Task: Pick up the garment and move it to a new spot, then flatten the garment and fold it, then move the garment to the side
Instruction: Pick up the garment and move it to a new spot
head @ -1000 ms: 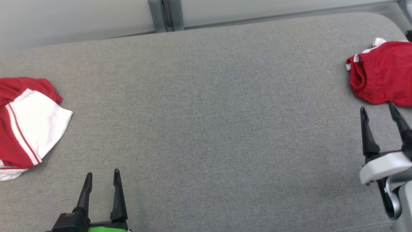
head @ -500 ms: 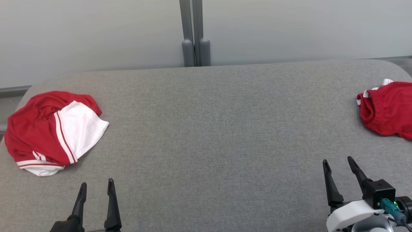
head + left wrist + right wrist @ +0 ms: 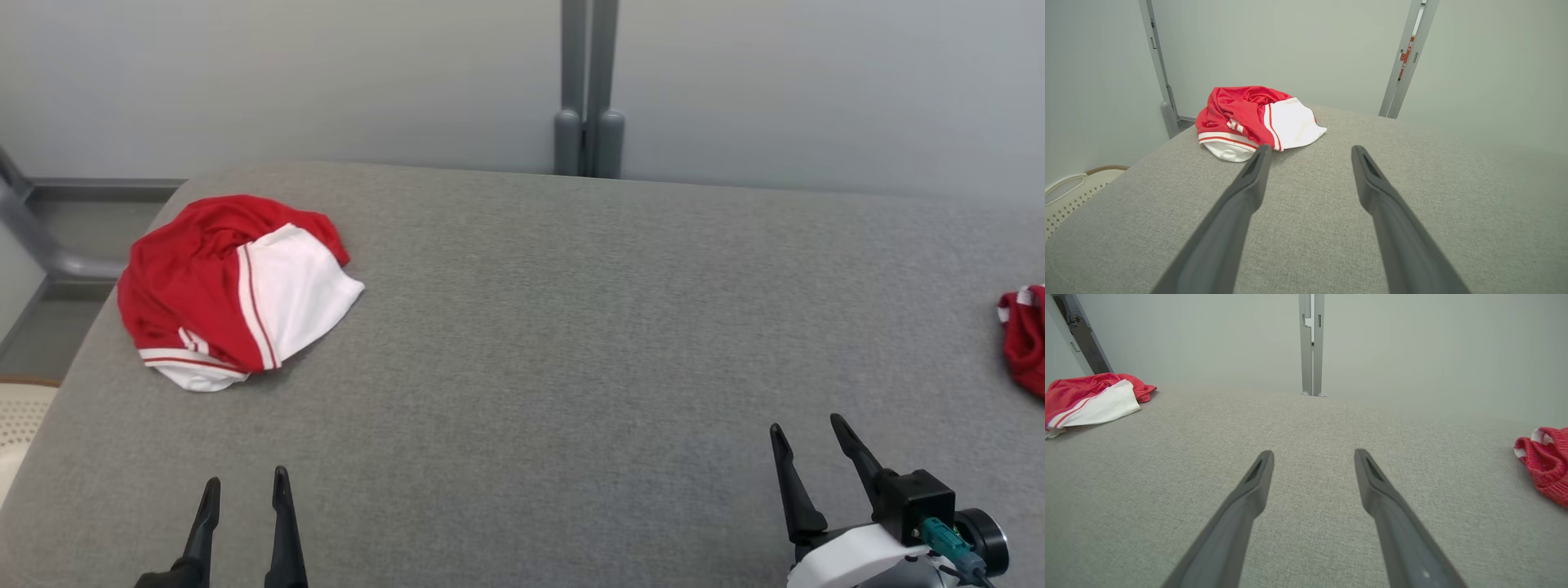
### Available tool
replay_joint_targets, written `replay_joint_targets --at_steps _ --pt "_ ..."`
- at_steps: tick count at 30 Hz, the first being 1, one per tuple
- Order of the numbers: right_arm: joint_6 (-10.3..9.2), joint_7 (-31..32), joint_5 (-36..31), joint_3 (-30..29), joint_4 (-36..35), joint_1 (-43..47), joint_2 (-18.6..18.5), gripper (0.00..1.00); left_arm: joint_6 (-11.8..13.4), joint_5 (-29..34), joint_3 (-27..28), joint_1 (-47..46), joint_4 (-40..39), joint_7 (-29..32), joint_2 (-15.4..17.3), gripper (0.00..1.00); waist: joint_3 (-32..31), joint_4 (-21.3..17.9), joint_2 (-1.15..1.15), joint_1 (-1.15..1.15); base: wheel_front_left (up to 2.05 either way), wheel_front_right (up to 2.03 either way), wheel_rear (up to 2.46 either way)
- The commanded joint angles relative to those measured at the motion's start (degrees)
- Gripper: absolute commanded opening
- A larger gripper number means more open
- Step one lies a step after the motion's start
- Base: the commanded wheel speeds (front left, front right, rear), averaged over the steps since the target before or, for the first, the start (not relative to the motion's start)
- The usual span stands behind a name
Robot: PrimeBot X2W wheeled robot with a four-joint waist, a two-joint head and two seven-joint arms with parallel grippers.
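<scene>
Nearest the robot, the left gripper (image 3: 247, 478) is seen at the lower left of the head view, its two dark fingers spread apart with nothing between them, held over the grey fabric-covered table (image 3: 571, 343). The right gripper (image 3: 805, 423) is seen at the lower right, likewise parted wide and empty, over bare cloth. Farther out, on the robot's left, the red and white garment (image 3: 237, 290) is found lying crumpled in a heap near the table's far left corner, with a white panel edged in red stripes turned upward; it is well apart from both grippers. At the right edge, a second red garment (image 3: 1024, 335) with white trim is partly shown. A pale perforated basket (image 3: 20, 416) is glimpsed below the table's left edge. Beyond the table, a grey post (image 3: 588, 90) is set against the pale wall (image 3: 326, 73).
</scene>
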Motion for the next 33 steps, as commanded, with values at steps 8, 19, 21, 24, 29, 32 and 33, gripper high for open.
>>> replay_joint_targets --at_steps 8,19,21,24,29,32,33 --pt "-0.09 -0.17 0.98 1.48 0.42 -0.91 0.61 1.0 -0.17 -0.64 1.63 1.97 0.27 0.04 0.13 1.0 -0.58 11.69 0.0 0.0 0.0 0.0 0.0" --pt "-0.08 -0.17 1.25 1.33 -0.71 -4.15 -3.25 1.0 -3.88 -2.85 -1.96 -8.08 6.31 0.04 0.16 1.0 9.12 8.4 0.0 0.0 0.0 0.0 0.0" --pt "-0.08 -0.17 1.55 1.56 -1.34 -5.96 -4.76 1.0 -4.45 -4.92 -3.47 -12.7 9.31 0.05 0.09 1.0 12.78 7.21 0.0 0.0 0.0 0.0 0.0" --pt "-0.09 -0.17 1.83 2.04 -2.06 -9.44 -7.51 1.0 -5.07 -8.14 -6.09 -21.81 15.94 0.23 0.09 1.0 18.6 5.18 0.0 0.0 0.0 0.0 0.0" --pt "-0.09 -0.17 2.64 2.85 -2.86 -14.44 -10.51 1.0 -4.8 -8.76 -6.99 -36.36 27.96 4.27 0.4 1.0 25.93 2.02 0.0 0.0 0.0 0.0 0.0" --pt "-0.09 -0.17 3.22 3.35 -3.28 -16.29 -11.44 1.0 -2.57 -10.08 -4.91 -44.38 35.3 6.52 1.17 1.0 28.46 0.37 0.0 0.0 0.0 0.0 0.0" --pt "-0.09 -0.17 3.35 3.58 -3.31 -16.59 -11.6 1.0 -1.24 -9.81 -4.29 -46.23 37.4 6.89 1.96 1.0 28.95 -0.12 0.0 0.0 0.0 0.0 0.0"
